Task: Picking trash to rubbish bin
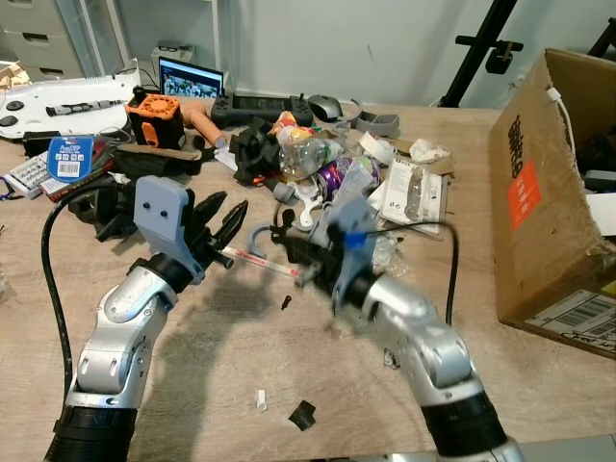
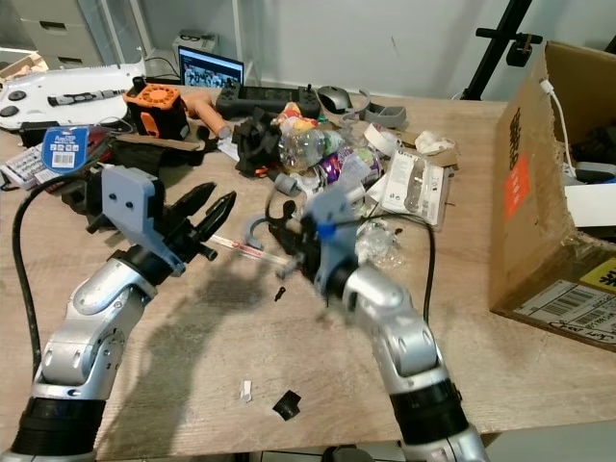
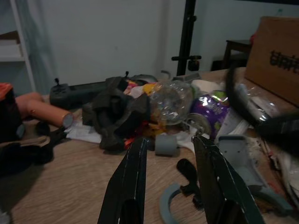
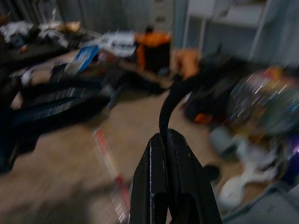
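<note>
Two grippers were over the middle of the wooden tabletop (image 1: 212,385): the left gripper (image 1: 227,218) had its two black fingers spread apart and held nothing, while the right gripper (image 4: 164,144) had its fingers pressed together on a thin curved black strip (image 4: 170,103). One heap of trash (image 1: 327,164) lay toward the far edge, with one clear crumpled plastic bottle (image 3: 171,101) and one purple can (image 3: 210,108) in it. One cardboard box (image 1: 544,183) stood at the right edge, and two small scraps (image 1: 289,409) lay near the near edge
</note>
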{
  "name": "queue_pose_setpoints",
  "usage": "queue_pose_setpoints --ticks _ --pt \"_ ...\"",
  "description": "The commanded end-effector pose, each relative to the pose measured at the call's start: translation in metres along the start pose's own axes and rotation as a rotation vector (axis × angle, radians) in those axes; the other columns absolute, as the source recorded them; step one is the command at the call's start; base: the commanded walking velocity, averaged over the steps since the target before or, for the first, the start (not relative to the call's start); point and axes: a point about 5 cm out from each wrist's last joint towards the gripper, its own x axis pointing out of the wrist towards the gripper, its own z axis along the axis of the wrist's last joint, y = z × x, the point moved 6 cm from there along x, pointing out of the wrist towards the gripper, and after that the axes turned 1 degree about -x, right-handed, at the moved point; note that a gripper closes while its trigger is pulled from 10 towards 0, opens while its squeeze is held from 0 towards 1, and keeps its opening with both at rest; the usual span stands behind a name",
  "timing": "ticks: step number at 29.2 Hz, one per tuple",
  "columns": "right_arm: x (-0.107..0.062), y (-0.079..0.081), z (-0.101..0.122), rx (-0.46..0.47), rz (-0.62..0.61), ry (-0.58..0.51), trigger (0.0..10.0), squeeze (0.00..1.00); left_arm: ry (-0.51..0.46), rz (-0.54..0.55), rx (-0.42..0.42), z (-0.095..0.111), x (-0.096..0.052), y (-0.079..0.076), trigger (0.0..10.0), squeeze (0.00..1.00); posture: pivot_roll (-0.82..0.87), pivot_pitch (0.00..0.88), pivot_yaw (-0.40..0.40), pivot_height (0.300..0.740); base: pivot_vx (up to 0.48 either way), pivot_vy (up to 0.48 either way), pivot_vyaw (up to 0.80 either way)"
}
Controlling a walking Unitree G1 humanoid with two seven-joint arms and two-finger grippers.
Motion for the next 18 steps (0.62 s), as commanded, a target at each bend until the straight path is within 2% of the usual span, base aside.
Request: queue_pose_setpoints --ticks 1,3,4,6,8,10,12,14,16,18 --pt "-0.002 -0.007 0.012 -0.049 -0.029 -0.044 0.0 0.0 -0.01 -0.007 -0.009 0.0 0.001 -0.006 10.0 0.0 0.04 0.193 -0.048 0.74 0.0 0.0 0.0" --pt "-0.002 -0.024 0.041 -0.135 -0.076 -0.124 0.0 0.0 -0.02 -0.009 -0.014 0.002 0.003 -0.007 10.0 0.0 0.03 0.207 -0.046 0.74 0.0 0.0 0.0" --pt "-0.002 -0.024 0.041 -0.135 -0.076 -0.124 0.0 0.0 -0.02 -0.009 -0.014 0.002 0.003 -0.007 10.0 0.0 0.03 0.207 -0.046 0.74 0.0 0.0 0.0" --pt "-0.005 -0.043 0.071 -0.196 -0.133 -0.21 0.0 0.0 -0.028 -0.003 -0.01 0.004 0.005 -0.006 10.0 0.0 0.04 0.2 -0.043 0.74 0.0 0.0 0.0" --pt "-0.011 -0.063 0.094 -0.245 -0.198 -0.266 0.0 0.0 -0.039 0.002 -0.016 0.006 0.006 -0.006 10.0 0.0 0.03 0.203 -0.041 0.74 0.0 0.0 -0.62" --pt "-0.011 -0.063 0.094 -0.245 -0.198 -0.266 0.0 0.0 -0.039 0.002 -0.016 0.006 0.006 -0.006 10.0 0.0 0.03 0.203 -0.041 0.74 0.0 0.0 -0.8" --pt "-0.017 -0.082 0.106 -0.276 -0.263 -0.29 0.0 0.0 -0.046 -0.001 -0.021 0.007 0.008 -0.007 10.0 0.0 0.03 0.204 -0.041 0.74 0.0 0.0 -0.8" --pt "-0.017 -0.082 0.106 -0.276 -0.263 -0.29 0.0 0.0 -0.046 -0.001 -0.021 0.007 0.008 -0.007 10.0 0.0 0.03 0.204 -0.041 0.74 0.0 0.0 -0.8" --pt "-0.024 -0.101 0.11 -0.3 -0.326 -0.287 0.0 0.0 -0.05 -0.006 -0.025 0.009 0.009 -0.009 10.0 0.0 0.03 0.199 -0.039 0.74 0.0 0.0 -0.8" --pt "-0.027 -0.105 0.111 -0.306 -0.347 -0.286 0.0 0.0 -0.052 -0.009 -0.025 0.009 0.009 -0.01 10.0 0.0 0.03 0.199 -0.039 0.74 0.0 0.0 -0.8"
